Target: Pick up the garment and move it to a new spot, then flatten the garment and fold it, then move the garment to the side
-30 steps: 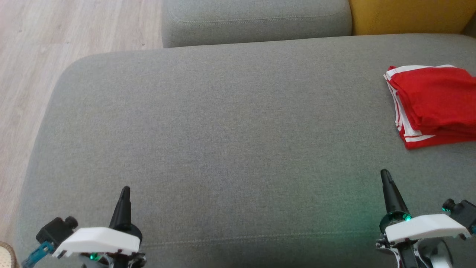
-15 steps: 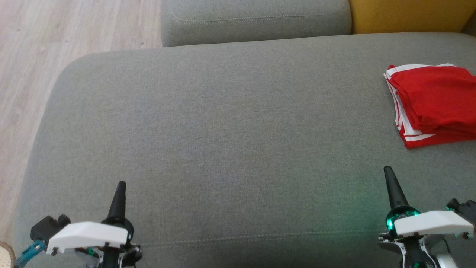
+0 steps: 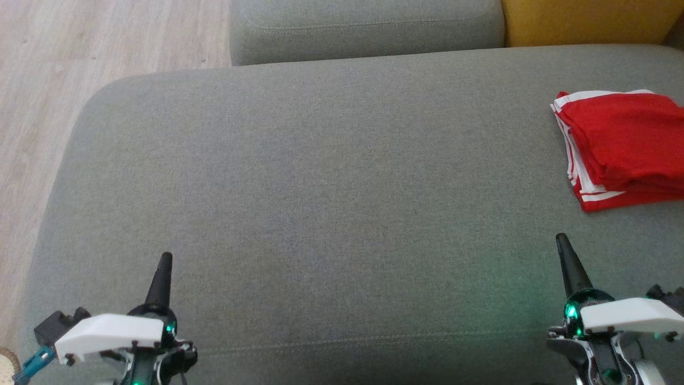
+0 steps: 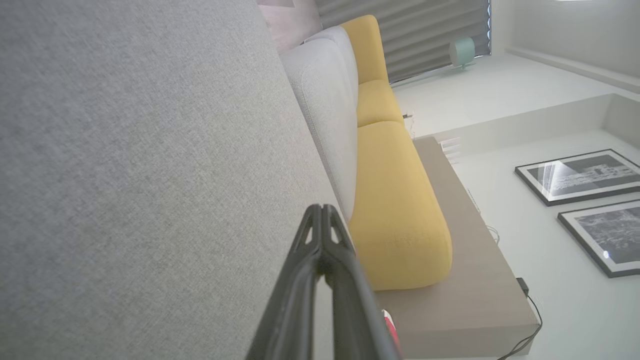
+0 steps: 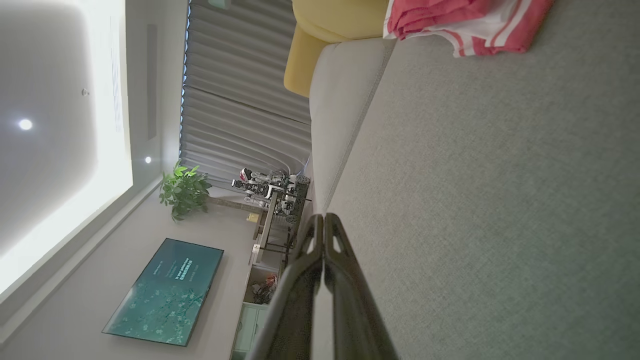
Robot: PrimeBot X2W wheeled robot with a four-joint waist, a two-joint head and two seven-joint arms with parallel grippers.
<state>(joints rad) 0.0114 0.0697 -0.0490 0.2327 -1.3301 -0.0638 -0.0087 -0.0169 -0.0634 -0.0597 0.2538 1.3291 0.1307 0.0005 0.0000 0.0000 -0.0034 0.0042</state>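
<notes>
Garment (image 3: 622,147), red w/ white stripes, is seen folded in a stack at the far right of the grey sofa seat (image 3: 320,187). Left gripper (image 3: 166,256) and right gripper (image 3: 560,238) are held low at the near edge, fingers pressed together, nothing pinched, both well apart from the cloth. Folding & the move aside are judged done; prob. only parking of the arms is called for next.

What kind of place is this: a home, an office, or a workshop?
Most likely a home living room: a grey sofa with a yellow cushion, a wall television, framed pictures and a potted plant.
</notes>
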